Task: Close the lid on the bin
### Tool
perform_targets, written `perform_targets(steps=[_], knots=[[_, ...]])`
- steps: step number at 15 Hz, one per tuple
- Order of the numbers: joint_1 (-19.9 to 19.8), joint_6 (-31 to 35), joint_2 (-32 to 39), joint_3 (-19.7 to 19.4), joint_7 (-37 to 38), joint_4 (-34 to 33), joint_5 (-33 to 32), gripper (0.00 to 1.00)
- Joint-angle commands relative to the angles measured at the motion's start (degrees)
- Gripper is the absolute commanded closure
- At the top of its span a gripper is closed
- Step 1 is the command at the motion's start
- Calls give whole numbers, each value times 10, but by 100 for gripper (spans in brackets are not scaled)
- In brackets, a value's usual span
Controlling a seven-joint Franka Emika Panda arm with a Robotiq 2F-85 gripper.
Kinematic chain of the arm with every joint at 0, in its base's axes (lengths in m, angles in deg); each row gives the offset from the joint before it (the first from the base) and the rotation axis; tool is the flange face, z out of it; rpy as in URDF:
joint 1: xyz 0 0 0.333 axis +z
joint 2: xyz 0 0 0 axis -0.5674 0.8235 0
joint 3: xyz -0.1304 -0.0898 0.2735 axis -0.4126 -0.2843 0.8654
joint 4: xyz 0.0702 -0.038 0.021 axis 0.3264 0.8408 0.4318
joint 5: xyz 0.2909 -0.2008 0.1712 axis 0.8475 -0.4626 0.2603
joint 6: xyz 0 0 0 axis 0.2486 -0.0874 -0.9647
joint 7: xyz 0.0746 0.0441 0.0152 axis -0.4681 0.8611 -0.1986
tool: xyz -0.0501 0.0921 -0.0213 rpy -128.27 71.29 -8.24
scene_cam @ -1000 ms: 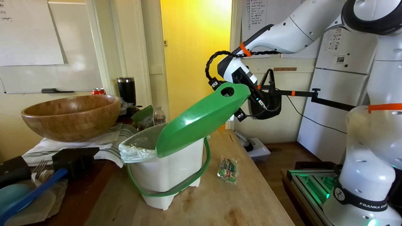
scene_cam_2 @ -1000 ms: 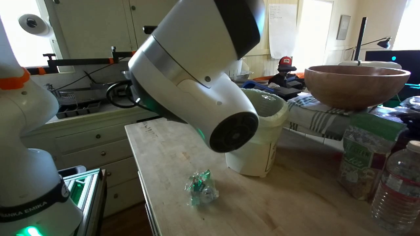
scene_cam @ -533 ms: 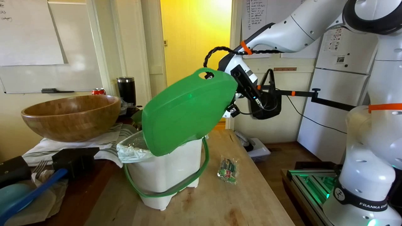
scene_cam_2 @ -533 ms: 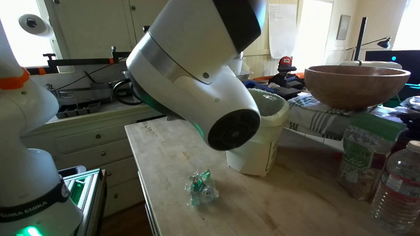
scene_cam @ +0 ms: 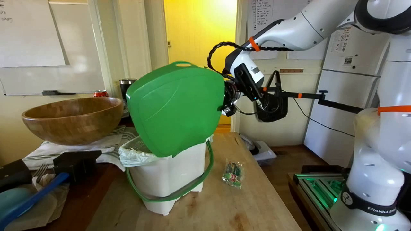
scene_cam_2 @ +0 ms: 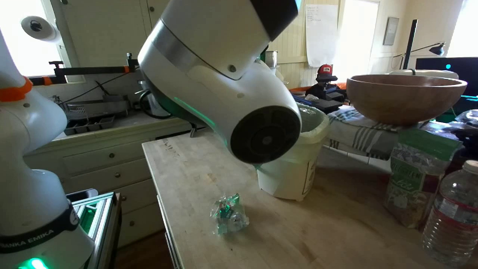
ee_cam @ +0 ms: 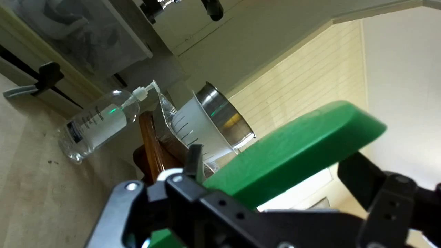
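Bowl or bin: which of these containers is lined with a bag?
The white bin: a crinkled bag folds over its rim, while the wooden bowl shows bare wood.

Bin [scene_cam_2: 287,181]: white, standing on the wooden counter [scene_cam_2: 283,241], its upper left hidden from me by the big arm [scene_cam_2: 209,78].
Liner [scene_cam_2: 317,130]: pale and crinkled, folded outward, the bin's inside showing past the arm.
Round black cap [scene_cam_2: 266,134]: on the arm's lower end, facing my way.
Packet [scene_cam_2: 229,216]: crinkly clear plastic and green, lying nearer me than the bin.
Bottle [scene_cam_2: 452,216]: clear and ribbed, standing far right near a green-topped bag [scene_cam_2: 414,183].
Wooden bowl [scene_cam_2: 405,101]: on a striped cloth [scene_cam_2: 360,138], beyond the bag.
Drawers [scene_cam_2: 93,164]: pale fronts, round knobs [scene_cam_2: 117,175], left of the counter.
Base [scene_cam_2: 41,220]: lit green down low.
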Motion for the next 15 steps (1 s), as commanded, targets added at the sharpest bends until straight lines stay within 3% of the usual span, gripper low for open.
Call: perform_targets(steps=[1,7,15], knots=[[0,60,-28,3,-11,10,6,0],[-2,120,-60,6,-15,16,4,0],[0,134,-74,9,-12,5,9,0]])
